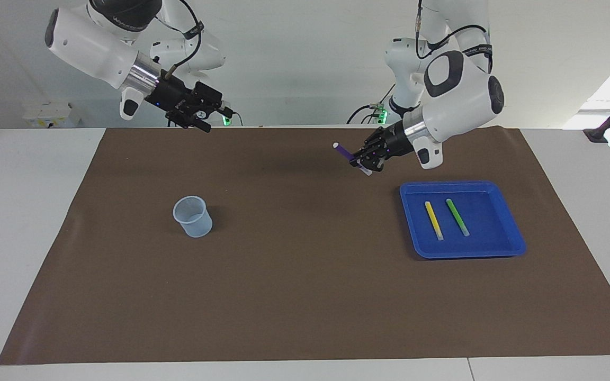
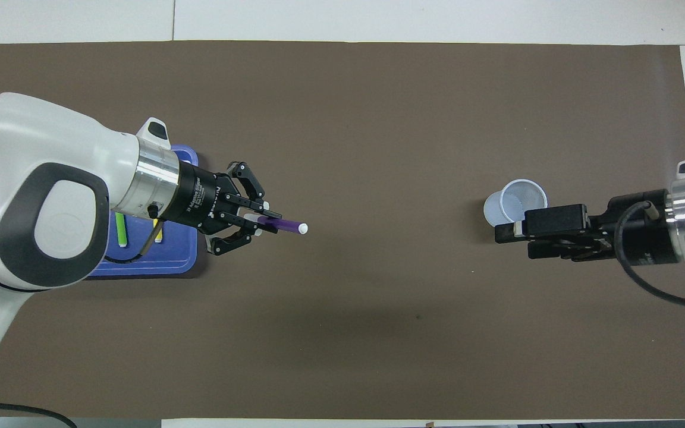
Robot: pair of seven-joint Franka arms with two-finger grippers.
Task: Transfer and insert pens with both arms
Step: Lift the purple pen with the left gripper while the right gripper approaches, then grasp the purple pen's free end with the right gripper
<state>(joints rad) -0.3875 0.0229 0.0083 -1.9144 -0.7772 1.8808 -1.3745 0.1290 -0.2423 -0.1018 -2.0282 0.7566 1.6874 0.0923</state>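
- Pinching the purple pen (image 1: 346,154) in my left gripper (image 1: 364,165), raised over the brown mat (image 1: 305,296) beside the blue tray (image 1: 506,248).
- Facing view shows the yellow pen (image 1: 433,220) and green pen (image 1: 457,217) whole in the tray; overhead, my arm half covers them.
- Right gripper (image 2: 512,229) spread, over the cup (image 1: 193,216).

A plain dark brown mat (image 1: 305,296) covers the white table (image 1: 29,211). Just beside the glossy blue plastic tray (image 1: 495,248), the black left tool (image 1: 364,160) grips a slim purple pen (image 1: 345,152) with a white tip. Inside the tray lie a slim yellow pen (image 1: 433,219) and a slim green pen (image 1: 457,216), each pale at one end. Well apart from the tray stands a translucent pale blue plastic cup (image 1: 193,216). The right tool (image 1: 207,116) is black on a white arm (image 1: 88,47).
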